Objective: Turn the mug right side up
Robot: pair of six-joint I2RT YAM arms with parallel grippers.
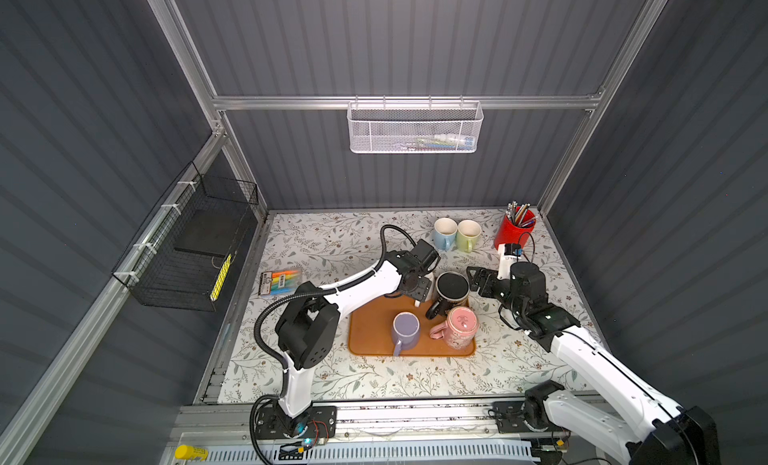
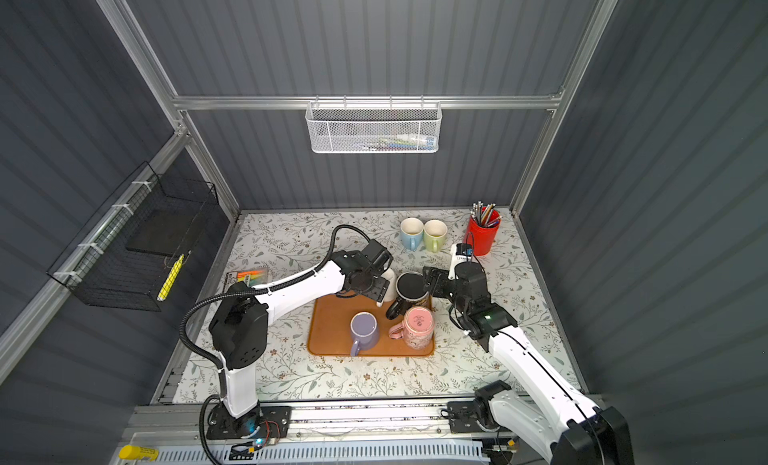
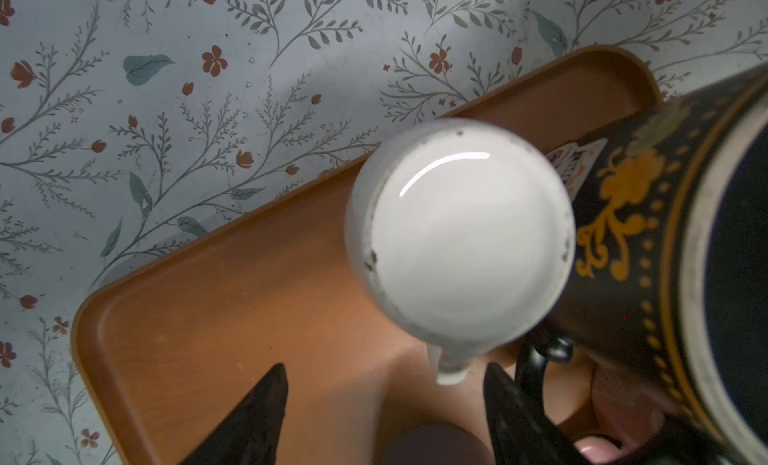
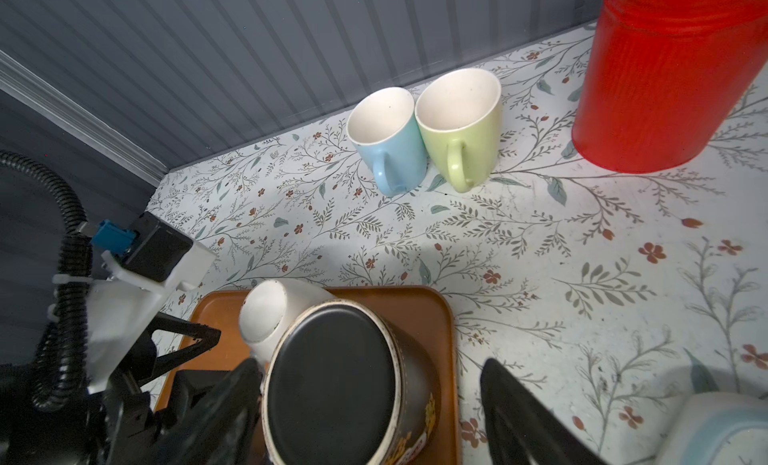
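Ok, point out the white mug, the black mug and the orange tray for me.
white mug (image 3: 457,234), left wrist view, on its upturned base
black mug (image 4: 332,384), right wrist view, on its upturned base
orange tray (image 3: 216,301), left wrist view, on its bare floor

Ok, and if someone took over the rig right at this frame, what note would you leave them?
Left tool: open, white mug handle between its fingers, no grip.
Right tool: open, straddling the black mug, no grip.
Both mugs stand base-up on the orange tray, with the purple mug and pink mug.
Done: none on the tray turned yet.
Left: grip one, flip it, set it down rim-up.
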